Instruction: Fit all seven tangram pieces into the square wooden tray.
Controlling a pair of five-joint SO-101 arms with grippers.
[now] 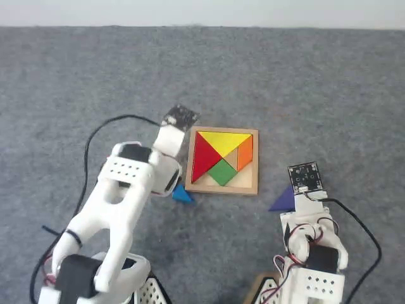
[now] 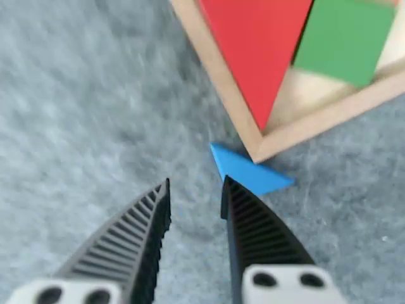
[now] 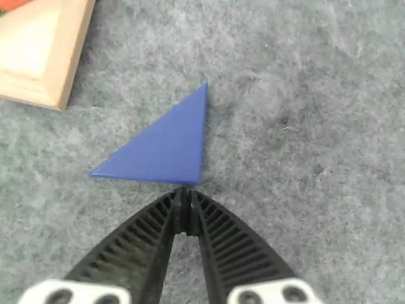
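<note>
The square wooden tray [image 1: 254, 187] holds a yellow triangle [image 1: 223, 139], a red triangle [image 1: 201, 158], a green square [image 1: 223, 171] and an orange piece [image 1: 245, 154]. Bare wood shows in parts of it. A light blue triangle [image 2: 250, 172] lies on the carpet against the tray's near left corner [image 2: 262, 151]. My left gripper [image 2: 196, 187] is open just beside it, one fingertip [image 2: 229, 190] next to the piece. A dark blue triangle [image 3: 168, 145] lies right of the tray. My right gripper [image 3: 183, 192] is shut, its tips at that triangle's edge.
Grey carpet [image 1: 316, 88] covers the table all around the tray. The left arm's white body [image 1: 120, 202] and a black cable [image 1: 95, 139] stand left of the tray. The right arm's base [image 1: 310, 266] is at the front right.
</note>
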